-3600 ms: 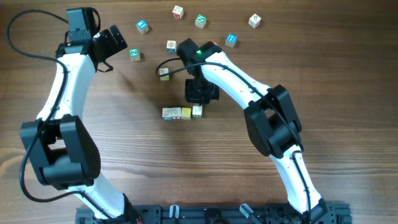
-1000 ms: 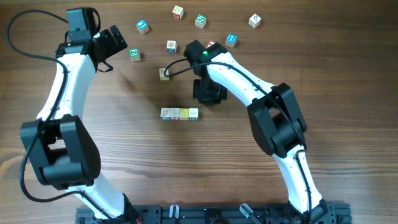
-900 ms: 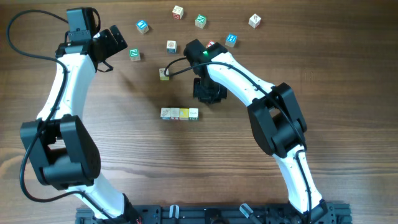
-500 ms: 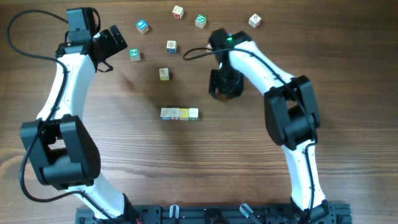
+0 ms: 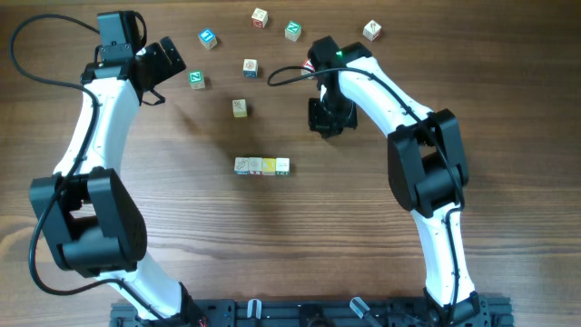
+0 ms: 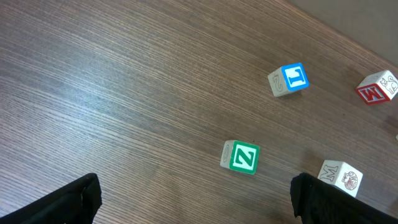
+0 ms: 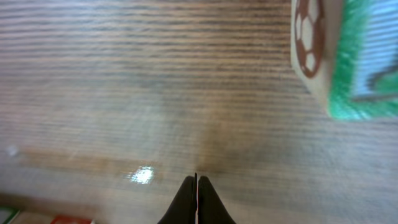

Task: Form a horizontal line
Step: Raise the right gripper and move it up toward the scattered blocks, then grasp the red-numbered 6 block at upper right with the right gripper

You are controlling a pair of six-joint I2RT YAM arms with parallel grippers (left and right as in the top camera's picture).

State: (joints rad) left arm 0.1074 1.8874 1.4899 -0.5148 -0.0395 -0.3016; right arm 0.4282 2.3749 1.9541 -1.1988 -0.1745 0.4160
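Note:
The horizontal line (image 5: 262, 165) is a row of four small cubes touching side by side, whitish and yellow faces, at mid-table. My right gripper (image 5: 325, 118) hovers up and to the right of it, apart from it. In the right wrist view its fingers (image 7: 196, 186) are shut with nothing between them, over bare wood. My left gripper (image 5: 168, 64) is at the far left, open and empty, its fingers wide apart (image 6: 199, 205).
A loose cube (image 5: 239, 107) lies above the row. Scattered cubes lie at the back: teal (image 5: 197, 79), blue (image 5: 208, 38), green (image 5: 292, 31), whitish (image 5: 371, 31). A green Z cube (image 6: 241, 157) lies ahead of my left gripper. A green-sided cube (image 7: 329, 56) lies near my right gripper.
My right arm has moved away from the row and swung up and to the right. The row's right cube now sits flush in line. The left arm has not moved.

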